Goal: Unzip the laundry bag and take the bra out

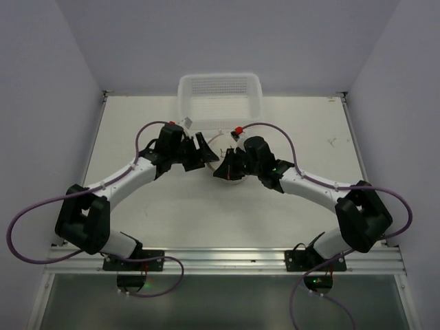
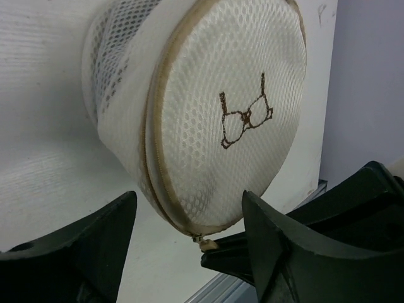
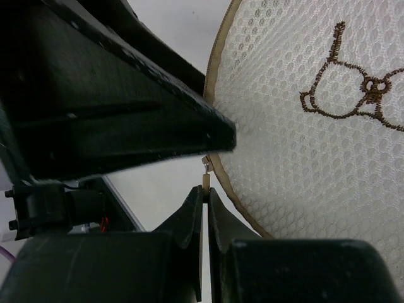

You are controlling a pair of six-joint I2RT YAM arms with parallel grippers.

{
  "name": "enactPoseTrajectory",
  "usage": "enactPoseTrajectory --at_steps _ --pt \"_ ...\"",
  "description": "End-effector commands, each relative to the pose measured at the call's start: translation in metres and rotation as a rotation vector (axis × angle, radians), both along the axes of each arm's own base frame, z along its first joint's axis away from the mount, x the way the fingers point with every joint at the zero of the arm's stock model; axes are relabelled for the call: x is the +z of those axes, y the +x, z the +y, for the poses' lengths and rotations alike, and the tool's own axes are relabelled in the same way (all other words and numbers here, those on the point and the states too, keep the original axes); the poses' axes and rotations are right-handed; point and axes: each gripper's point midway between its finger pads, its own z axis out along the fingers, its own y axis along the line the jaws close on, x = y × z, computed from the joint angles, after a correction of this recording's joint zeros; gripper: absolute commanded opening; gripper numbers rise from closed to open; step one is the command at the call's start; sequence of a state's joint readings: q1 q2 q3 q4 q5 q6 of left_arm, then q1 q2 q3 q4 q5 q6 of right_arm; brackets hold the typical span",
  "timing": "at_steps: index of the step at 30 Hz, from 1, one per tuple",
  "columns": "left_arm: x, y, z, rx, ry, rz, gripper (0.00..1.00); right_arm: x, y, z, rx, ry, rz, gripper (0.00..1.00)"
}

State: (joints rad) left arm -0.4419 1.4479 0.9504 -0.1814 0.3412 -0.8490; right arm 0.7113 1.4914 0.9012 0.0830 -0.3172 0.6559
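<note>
You are pinching the zipper pull in your right pincer and holding the left pincer open beside the laundry bag on the surface. The zip seemingly isn't opened yet, and the bra is waiting inside.

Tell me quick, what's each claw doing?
Left gripper: open, holding nothing.
Right gripper: closed on the zipper pull.

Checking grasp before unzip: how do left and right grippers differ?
The left gripper is open, jaws spread wide, holding nothing; the right gripper is shut on the zipper pull. The left gripper faces the flat face of the laundry bag; the right gripper sits at its rim. Both are close to the bag.
</note>
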Motion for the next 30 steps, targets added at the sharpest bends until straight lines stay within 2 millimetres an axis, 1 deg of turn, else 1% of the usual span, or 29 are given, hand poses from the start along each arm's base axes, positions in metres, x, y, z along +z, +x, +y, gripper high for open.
enactPoseTrajectory --at_steps 1,2,3,4,5,6,7,8,9,10,11,12,13,14,15,17,18,20,21,24,25,26,28,29,30 --pt "0.0 -0.004 -0.021 0.003 -0.046 -0.004 0.69 0.015 -0.001 0.008 0.024 0.04 -0.025 0.0" --pt "-0.004 -0.003 -0.021 0.008 -0.04 0.003 0.63 0.01 -0.004 0.005 0.024 0.026 -0.026 0.0" --pt "-0.005 -0.002 -0.022 0.01 -0.037 0.001 0.47 0.013 -0.003 0.001 0.011 0.022 -0.042 0.0" --pt "-0.005 -0.001 -0.02 0.017 -0.03 -0.002 0.37 0.013 -0.005 -0.003 0.006 0.013 -0.046 0.0" --pt "-0.005 0.001 -0.017 0.033 -0.017 -0.012 0.27 0.002 -0.012 -0.01 0.008 -0.016 -0.032 0.0" --pt "-0.005 0.003 -0.015 0.036 -0.005 -0.021 0.08 -0.002 -0.014 -0.016 0.003 -0.028 -0.035 0.0" --pt "-0.005 0.003 -0.013 0.043 0.008 -0.019 0.01 0.002 -0.016 -0.021 -0.01 -0.033 -0.058 0.0" --pt "-0.005 0.004 -0.011 0.047 0.015 -0.025 0.0 -0.012 -0.022 -0.031 -0.012 -0.069 -0.049 0.0" --pt "-0.005 0.004 -0.009 0.044 0.024 -0.026 0.0 -0.016 -0.025 -0.038 -0.021 -0.086 -0.055 0.0" --pt "-0.005 0.005 -0.008 0.043 0.027 -0.025 0.0 -0.012 -0.026 -0.045 -0.034 -0.09 -0.074 0.0" --pt "-0.005 0.004 -0.008 0.033 0.025 -0.023 0.0 -0.026 -0.029 -0.058 -0.056 -0.137 -0.066 0.0" --pt "-0.006 0.004 -0.005 0.031 0.033 -0.022 0.0 -0.03 -0.027 -0.069 -0.084 -0.155 -0.066 0.0" --pt "-0.006 0.004 -0.003 0.027 0.035 -0.022 0.0 -0.032 -0.029 -0.08 -0.107 -0.177 -0.059 0.0" --pt "-0.006 0.003 -0.002 0.017 0.035 -0.022 0.0 -0.042 -0.029 -0.092 -0.136 -0.215 -0.055 0.0" --pt "-0.008 0.003 0.001 0.009 0.045 -0.023 0.0 -0.045 -0.025 -0.103 -0.167 -0.237 -0.055 0.0" --pt "-0.008 0.002 0.006 -0.001 0.055 -0.023 0.0 -0.052 -0.025 -0.12 -0.211 -0.291 -0.043 0.0" --pt "-0.008 0.003 0.008 -0.016 0.066 -0.036 0.0 -0.055 -0.017 -0.133 -0.264 -0.317 -0.043 0.0" --pt "-0.009 0.003 0.015 -0.025 0.078 -0.033 0.0 -0.055 -0.012 -0.145 -0.303 -0.332 -0.03 0.0" --pt "-0.007 0.006 0.02 -0.031 0.094 -0.05 0.0 -0.055 -0.008 -0.15 -0.319 -0.331 -0.026 0.0" --pt "-0.005 0.011 0.029 -0.055 0.12 -0.084 0.0 -0.046 -0.004 -0.144 -0.277 -0.322 -0.054 0.0" --pt "-0.005 0.013 0.03 -0.065 0.127 -0.085 0.0 -0.04 -0.006 -0.135 -0.236 -0.285 -0.06 0.0" --pt "-0.003 0.018 0.027 -0.096 0.128 -0.099 0.0 -0.033 -0.007 -0.126 -0.203 -0.249 -0.065 0.0" --pt "-0.003 0.026 0.025 -0.114 0.132 -0.093 0.0 -0.026 -0.016 -0.104 -0.113 -0.185 -0.057 0.0" --pt "0.001 0.039 0.019 -0.121 0.129 -0.104 0.0 -0.016 -0.016 -0.094 -0.098 -0.156 -0.06 0.0" --pt "0.004 0.046 0.015 -0.121 0.121 -0.113 0.0 -0.012 -0.024 -0.08 -0.055 -0.139 -0.056 0.0"
